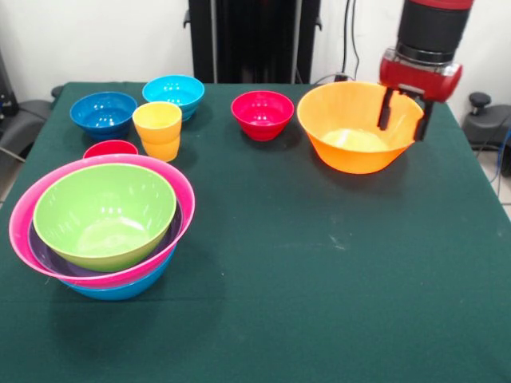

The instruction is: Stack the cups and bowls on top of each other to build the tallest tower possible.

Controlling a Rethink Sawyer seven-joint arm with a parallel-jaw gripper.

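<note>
Front view: the gripper (404, 117) hangs at the far right rim of the orange bowl (355, 142), its 2 fingers apart, 1 inside the rim and 1 outside. The bowl sits level. At near left the tower (102, 231) nests green in purple in pink over blue. Behind it stand the yellow cup (158, 131), red cup (110, 149), and 3 small bowls: dark blue (103, 113), light blue (174, 92), red (263, 113).
</note>
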